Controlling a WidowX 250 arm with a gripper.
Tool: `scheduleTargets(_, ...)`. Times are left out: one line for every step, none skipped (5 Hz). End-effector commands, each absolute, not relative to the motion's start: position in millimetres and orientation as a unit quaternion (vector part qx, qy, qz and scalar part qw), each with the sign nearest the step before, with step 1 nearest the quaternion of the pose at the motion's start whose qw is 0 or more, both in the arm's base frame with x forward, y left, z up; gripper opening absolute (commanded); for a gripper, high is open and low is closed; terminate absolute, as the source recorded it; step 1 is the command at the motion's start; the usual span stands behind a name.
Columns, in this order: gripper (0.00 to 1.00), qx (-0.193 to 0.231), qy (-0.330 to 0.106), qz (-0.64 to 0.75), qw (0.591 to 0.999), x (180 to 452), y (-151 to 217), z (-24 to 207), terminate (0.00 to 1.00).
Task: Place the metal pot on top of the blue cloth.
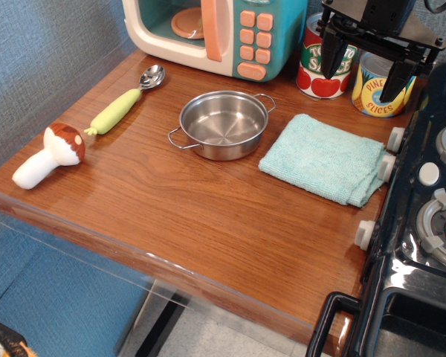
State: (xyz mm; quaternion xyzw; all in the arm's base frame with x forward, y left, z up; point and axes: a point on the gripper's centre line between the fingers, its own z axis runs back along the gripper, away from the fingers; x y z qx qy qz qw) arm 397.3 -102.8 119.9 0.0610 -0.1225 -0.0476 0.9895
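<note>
The metal pot (223, 124) is a shallow shiny steel pot with two wire loop handles. It stands upright and empty on the wooden table, left of the blue cloth (323, 158). The cloth is a folded aqua terry rectangle lying flat by the toy stove's edge. The pot and cloth are close but apart. My gripper (364, 71) hangs at the back right, above and in front of the two tin cans, beyond the cloth. Its two black fingers are spread apart and hold nothing.
A tomato can (323, 63) and a pineapple slices can (383, 85) stand at the back right. A toy microwave (215, 33) is at the back. A green-handled spoon (126, 100) and a toy mushroom (52, 152) lie left. A black toy stove (424, 223) borders the right.
</note>
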Motion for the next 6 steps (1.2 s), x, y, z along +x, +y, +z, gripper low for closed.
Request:
scheduleTargets(1.0, 0.061, -0.122, -0.048, 0.989, 397.3, -102.8, 119.9, 0.0)
scheduleTargets(1.0, 0.058, -0.106, -0.023, 0.992, 395.1, -82.5, 109.0, 0.0)
scheduleTargets(1.0, 0.066, -0.098, -0.009, 0.993, 391.4, -57.1, 103.4, 0.0)
scheduleTargets(1.0, 0.096, -0.094, -0.013, 0.991, 385.9, -30.5, 100.3, 0.0)
scheduleTargets(1.0, 0.095, -0.086, -0.011, 0.992, 381.6, -5.8, 87.4, 0.0)
scheduleTargets(1.0, 0.096, -0.064, 0.007, 0.993, 379.4, 7.2, 71.0, 0.0)
